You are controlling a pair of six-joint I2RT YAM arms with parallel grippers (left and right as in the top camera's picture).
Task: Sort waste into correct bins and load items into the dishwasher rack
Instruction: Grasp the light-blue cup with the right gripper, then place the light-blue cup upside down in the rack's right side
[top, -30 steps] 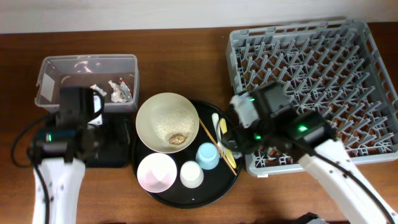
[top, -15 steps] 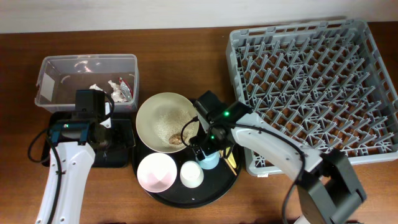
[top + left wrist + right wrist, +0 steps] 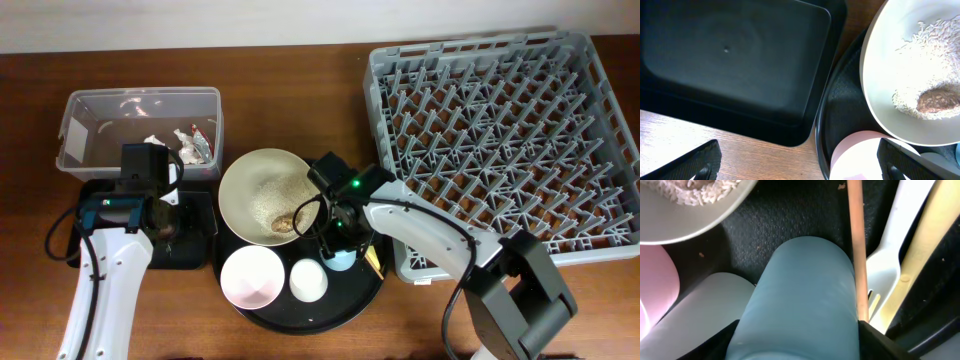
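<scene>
I am watching the right claw (image 3: pixel 799 342) gripping the light-blue cup (image 3: pixel 800 290). In the right wrist view its dark fingers (image 3: pixel 722 345) are pressing against opposite sides of the cup, which is filling the whole gap between them. The cup is standing on the round black tray (image 3: pixel 790 215), just beside the white cup (image 3: pixel 705 310), and the pink cup (image 3: pixel 652 287) is showing at the picture's left edge. A thin wooden chopstick (image 3: pixel 855 240) is running along the blue cup's other flank, though I cannot tell whether it is touching. Beyond the chopstick a pale fork (image 3: pixel 892 255) and a yellow utensil (image 3: pixel 927 250) are lying side by side on the same tray.

From overhead I am seeing the right arm stretching over the tray from the side of the dishwasher rack (image 3: pixel 378 90), with the claw covering most of the blue cup. The cream bowl (image 3: pixel 232 185) is sitting at the back of the round tray, holding loose rice (image 3: pixel 265 195) and a brown lump (image 3: pixel 286 222).

The left claw (image 3: pixel 800 167) is hanging open and holding nothing, with its fingertips wide apart in the bottom corners of the left wrist view. It is hovering over the spot where the flat black tray (image 3: pixel 735 65) is meeting the round tray's rim. The clear tub (image 3: pixel 75 115) is sitting just behind the flat tray, with white tissue pieces (image 3: pixel 158 142) and a red-and-silver wrapper (image 3: pixel 203 145) lying inside it
</scene>
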